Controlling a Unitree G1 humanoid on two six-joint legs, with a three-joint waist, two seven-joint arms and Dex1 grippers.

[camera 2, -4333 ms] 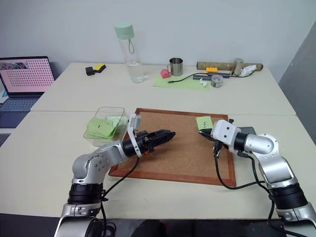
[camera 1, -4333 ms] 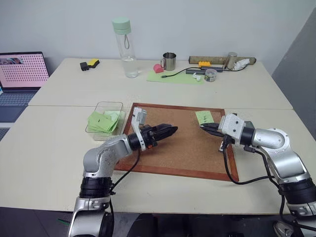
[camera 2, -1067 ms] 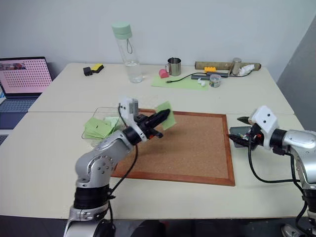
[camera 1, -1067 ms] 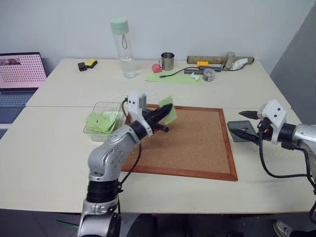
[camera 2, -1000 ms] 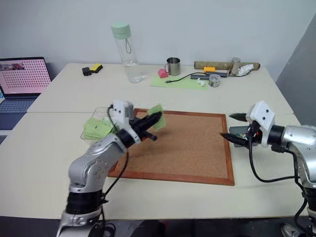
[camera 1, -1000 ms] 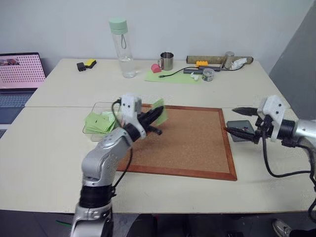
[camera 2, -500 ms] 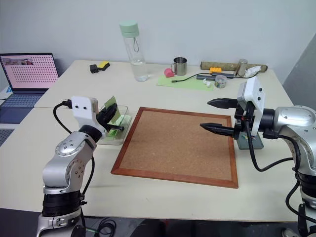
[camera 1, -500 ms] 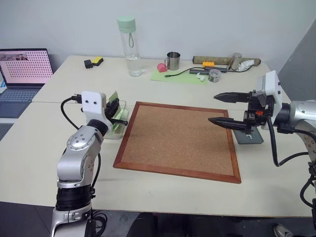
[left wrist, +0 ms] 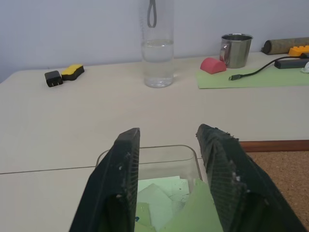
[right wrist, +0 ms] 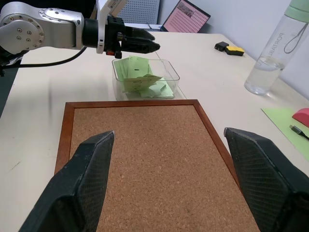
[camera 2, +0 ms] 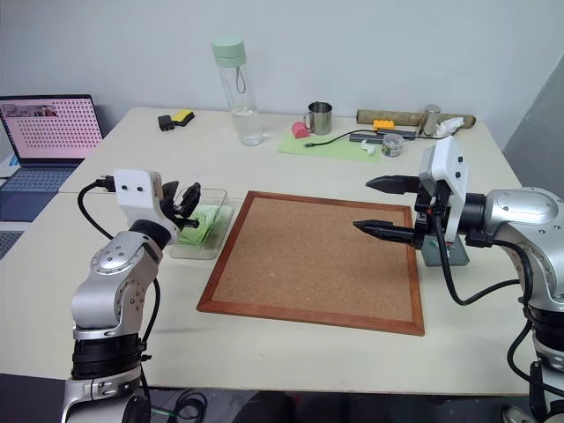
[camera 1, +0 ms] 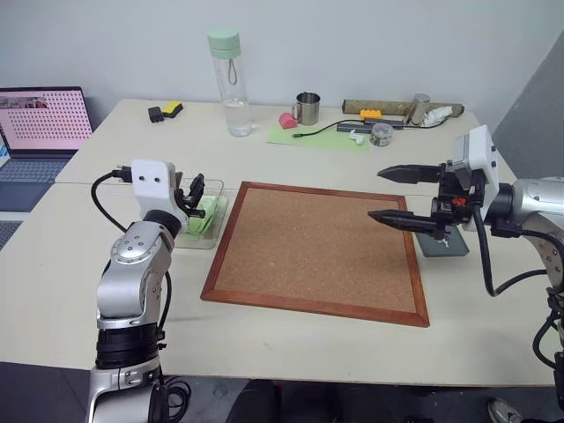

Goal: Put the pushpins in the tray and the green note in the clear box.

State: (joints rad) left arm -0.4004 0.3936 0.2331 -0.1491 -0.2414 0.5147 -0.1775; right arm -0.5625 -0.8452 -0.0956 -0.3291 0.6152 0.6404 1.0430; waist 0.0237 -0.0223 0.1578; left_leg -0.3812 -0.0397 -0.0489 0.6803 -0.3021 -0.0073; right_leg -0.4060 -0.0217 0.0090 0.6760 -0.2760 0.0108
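Left tool parted over the clear box, right tool wide open above the corkboard.

The left tool [camera 2: 183, 204] hangs over the clear box [camera 2: 214, 242] with its fingers apart and empty; a green note [left wrist: 195, 212] lies just beneath them on the pile of slips inside. The right tool [camera 2: 381, 207] gapes, empty, above the bare corkboard [camera 2: 317, 264], and the grey tray [camera 1: 458, 248] sits on the tabletop just past its right frame, its contents too small to read. The risk looks to be the top slip: if it clings to a finger as the left tool backs away, it could be dragged over the low wall.
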